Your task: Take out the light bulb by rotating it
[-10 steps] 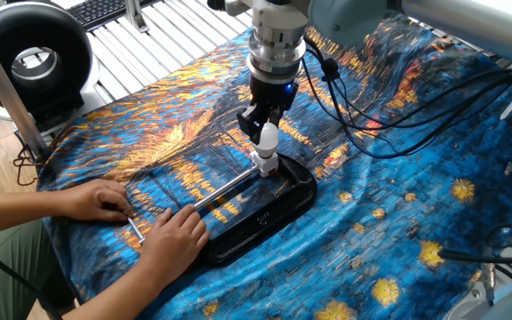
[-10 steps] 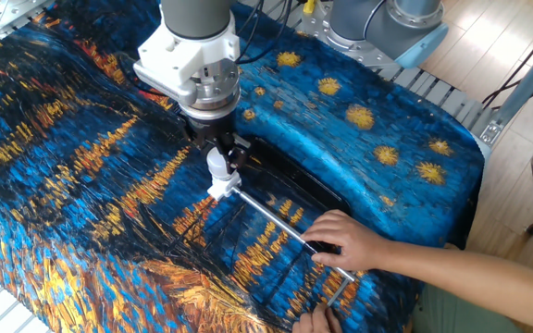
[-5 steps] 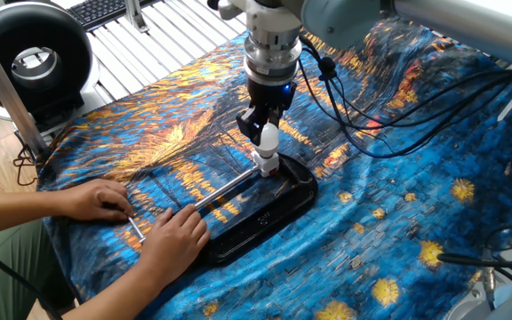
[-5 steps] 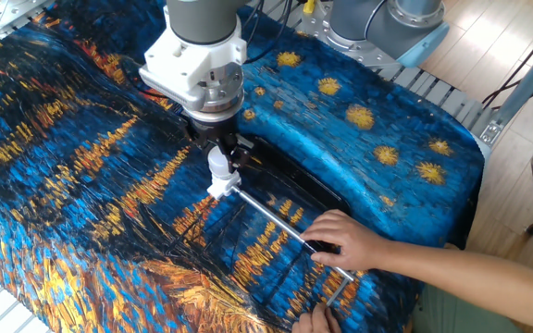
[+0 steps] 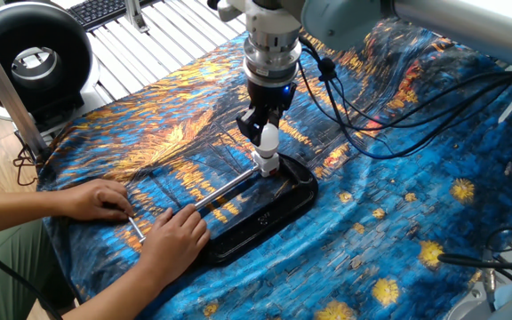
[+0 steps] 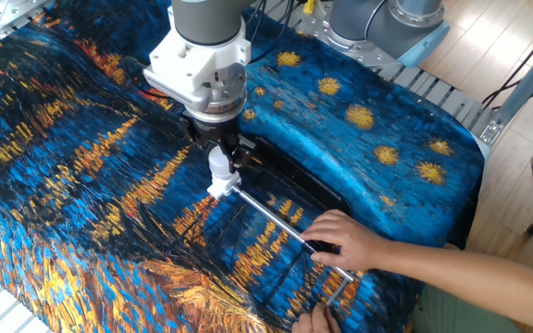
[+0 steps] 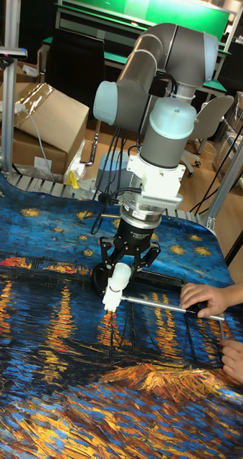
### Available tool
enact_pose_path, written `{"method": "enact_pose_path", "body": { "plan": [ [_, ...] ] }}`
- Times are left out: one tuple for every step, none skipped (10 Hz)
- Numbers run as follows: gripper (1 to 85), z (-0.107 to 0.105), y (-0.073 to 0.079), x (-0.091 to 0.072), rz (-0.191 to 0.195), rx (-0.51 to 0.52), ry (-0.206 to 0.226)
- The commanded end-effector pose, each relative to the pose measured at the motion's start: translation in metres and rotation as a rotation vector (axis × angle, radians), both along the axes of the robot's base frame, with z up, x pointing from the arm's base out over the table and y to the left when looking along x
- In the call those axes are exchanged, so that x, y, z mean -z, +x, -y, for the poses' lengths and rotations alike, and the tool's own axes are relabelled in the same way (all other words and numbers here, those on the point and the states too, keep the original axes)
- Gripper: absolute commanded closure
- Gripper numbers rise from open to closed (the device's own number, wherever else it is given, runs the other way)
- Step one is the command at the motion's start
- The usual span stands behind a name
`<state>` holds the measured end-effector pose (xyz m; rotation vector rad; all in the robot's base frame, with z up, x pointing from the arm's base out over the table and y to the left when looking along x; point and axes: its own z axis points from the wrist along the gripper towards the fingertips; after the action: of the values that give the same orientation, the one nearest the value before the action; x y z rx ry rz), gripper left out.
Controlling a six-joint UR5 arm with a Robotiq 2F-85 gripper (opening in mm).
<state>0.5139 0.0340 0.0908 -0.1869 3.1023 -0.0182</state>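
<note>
Item: light bulb (image 5: 268,137) (image 6: 218,163) (image 7: 120,275), small, white, frosted; round globe uppermost, white collar beneath. Seated upright in a small white socket (image 5: 266,164) (image 6: 218,187) (image 7: 110,300) at the far end of a black tray (image 5: 302,198) (image 6: 327,198). Screw base not visible.

Gripper (image 5: 262,131) (image 6: 222,155) (image 7: 125,267): pointing straight down over the bulb, black fingers clenched on the globe from either side.

Room for moving: open cloth on all sides of the gripper above tray level; bundle of black cables (image 5: 354,107) hanging just beside the wrist in one fixed view. Thin metal rod (image 5: 223,188) (image 6: 280,220) (image 7: 170,305) running from the socket along the tray toward a person's hands. Starry-night patterned cloth (image 5: 434,204) (image 6: 63,166) (image 7: 56,358) covering most of the table; edge falling away near the slatted metal frame (image 5: 154,44) (image 6: 442,97).

Hands: right hand (image 5: 174,234) (image 6: 345,239) (image 7: 206,296) pressing on the rod and tray; left hand (image 5: 99,199) (image 6: 311,320) (image 7: 236,360) at the rod's bent end, cut off by the frame edge in two views.

Hard to make out: contact between bulb collar and socket, white on white; tray mostly hidden in the tall fixed view. Black ring light (image 5: 32,60) at the far corner, partly cropped.
</note>
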Motion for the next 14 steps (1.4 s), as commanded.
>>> {"method": "enact_pose_path", "body": {
  "plan": [
    [84.7,-0.0011,0.0002,-0.0028,0.004,0.001,0.009],
    [84.7,-0.0009,-0.0015,-0.0043,0.000,-0.002,0.010],
    [84.7,-0.0022,-0.0006,-0.0029,0.001,-0.004,0.013],
    [84.7,-0.0037,0.0010,-0.0010,0.004,-0.010,0.018],
    [84.7,-0.0041,0.0031,-0.0004,0.010,-0.022,0.017],
    [84.7,-0.0070,0.0051,-0.0004,0.018,-0.039,0.027],
    [84.7,-0.0062,0.0069,-0.0004,0.025,-0.065,0.023],
    [84.7,-0.0034,0.0074,-0.0001,0.029,-0.128,0.010],
    [84.7,-0.0034,0.0070,-0.0001,0.032,-0.201,0.011],
    [84.7,-0.0044,0.0070,0.0002,0.037,-0.267,0.016],
    [84.7,-0.0037,0.0069,0.0004,0.040,-0.321,0.014],
    [84.7,-0.0024,0.0061,-0.0006,0.039,-0.365,0.008],
    [84.7,-0.0031,0.0045,-0.0026,0.037,-0.393,0.010],
    [84.7,-0.0021,0.0041,-0.0042,0.037,-0.430,0.005]
  ]
}}
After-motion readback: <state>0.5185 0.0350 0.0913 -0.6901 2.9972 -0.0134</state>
